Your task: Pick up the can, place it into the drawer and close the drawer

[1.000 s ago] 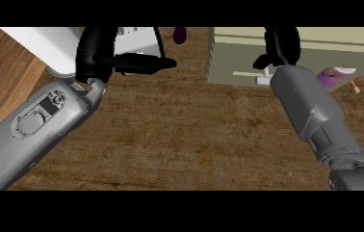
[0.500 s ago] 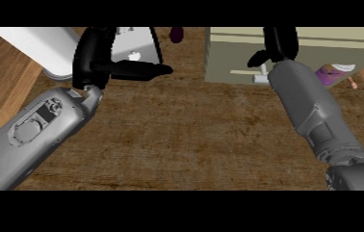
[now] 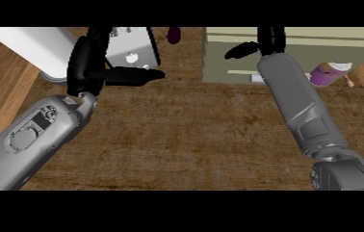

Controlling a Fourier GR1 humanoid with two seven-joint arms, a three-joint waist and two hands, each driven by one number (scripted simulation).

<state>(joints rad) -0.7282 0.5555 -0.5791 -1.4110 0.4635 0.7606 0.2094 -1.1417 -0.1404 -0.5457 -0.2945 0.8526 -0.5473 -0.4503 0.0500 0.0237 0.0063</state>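
Note:
The purple can (image 3: 327, 74) with a pale top shows just right of my right forearm, at the front edge of the beige drawer (image 3: 313, 48); whether it lies inside I cannot tell. My right hand (image 3: 268, 39) is over the drawer, fingers running up out of view and thumb (image 3: 240, 50) spread to the left, holding nothing. A pale handle (image 3: 240, 74) shows on the drawer's front. My left hand (image 3: 89, 65) is at the upper left, open, fingers up and thumb (image 3: 136, 76) pointing right.
A grey-white appliance (image 3: 134, 53) stands behind the left hand, with a white cylinder (image 3: 34, 48) to its left. A small dark purple object (image 3: 174, 34) is at the top centre. Brown wooden counter (image 3: 185, 135) fills the middle, with a wooden strip (image 3: 14, 86) at the left.
My right hand has moved a little left and farther over the drawer. The left hand's thumb has dropped slightly. The can stays where it was.

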